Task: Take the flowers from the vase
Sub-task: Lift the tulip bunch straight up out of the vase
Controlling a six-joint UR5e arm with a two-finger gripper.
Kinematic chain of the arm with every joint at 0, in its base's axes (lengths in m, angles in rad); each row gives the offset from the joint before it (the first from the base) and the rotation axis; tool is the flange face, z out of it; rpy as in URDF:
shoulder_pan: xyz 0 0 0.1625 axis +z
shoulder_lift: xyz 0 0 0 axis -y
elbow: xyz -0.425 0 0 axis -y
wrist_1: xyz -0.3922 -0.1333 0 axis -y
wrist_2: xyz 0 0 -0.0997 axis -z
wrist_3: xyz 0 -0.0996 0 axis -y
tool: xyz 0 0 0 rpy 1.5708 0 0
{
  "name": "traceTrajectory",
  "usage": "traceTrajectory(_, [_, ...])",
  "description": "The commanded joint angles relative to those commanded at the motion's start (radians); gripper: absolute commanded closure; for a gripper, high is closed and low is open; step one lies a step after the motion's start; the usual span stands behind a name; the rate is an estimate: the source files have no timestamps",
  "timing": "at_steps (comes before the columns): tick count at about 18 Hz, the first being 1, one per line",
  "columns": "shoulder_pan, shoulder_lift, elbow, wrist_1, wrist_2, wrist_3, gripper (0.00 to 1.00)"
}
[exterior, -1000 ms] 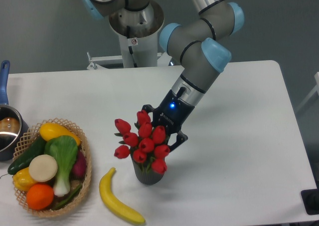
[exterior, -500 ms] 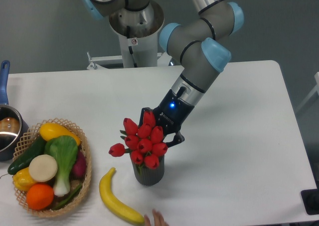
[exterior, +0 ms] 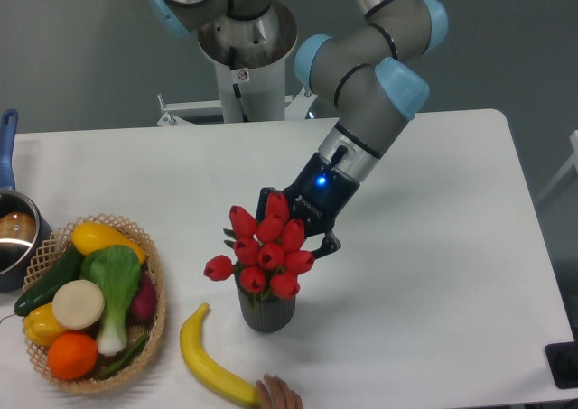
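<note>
- Flowers point(exterior: 265, 251): red tulip buds in a tight cluster, one bud sticking out to the left, stems hidden below the heads and presumably down inside the vase point(exterior: 266, 311)
- Seated in the vase's mouth or just above it; cannot tell whether the stems have lifted clear, since the buds cover the rim
- Bunch spread wider than the vase, so grasped from the side near the heads rather than from above through the blooms, by the look of it
- Gripper point(exterior: 291, 235) pressed in against the upper right of the bunch, dark fingers partly buried behind the buds, one tip showing at the right edge of the cluster
- Whether pinching the stems or merely alongside them: cannot tell, contact point hidden by the flowers
- Arm slanting down from upper right, wrist tilted, likely to reach the stems beneath the heads while keeping clear of the vase wall
- Vase upright on the white desk point(exterior: 433, 246), dark and ribbed, directly beneath the bunch
- Banana point(exterior: 209, 359) lying just left of the vase's base; a person's fingertips point(exterior: 278, 394) at the bottom edge touching its near end, perhaps steadying or placing it
- Woven basket point(exterior: 149, 287) of vegetables further left, well apart from the gripper
- Pot point(exterior: 13, 233) with a blue handle at the far left edge
</note>
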Motion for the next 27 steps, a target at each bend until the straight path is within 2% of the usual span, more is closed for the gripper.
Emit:
traceTrajectory(8, [0.041,0.060,0.018,-0.003,-0.006,-0.074,0.68])
traceTrajectory(16, [0.078,0.101,0.037,-0.002,-0.107,-0.192,0.68])
traceTrajectory(27, [0.084,0.130,0.083,-0.002,-0.146,-0.319,0.68])
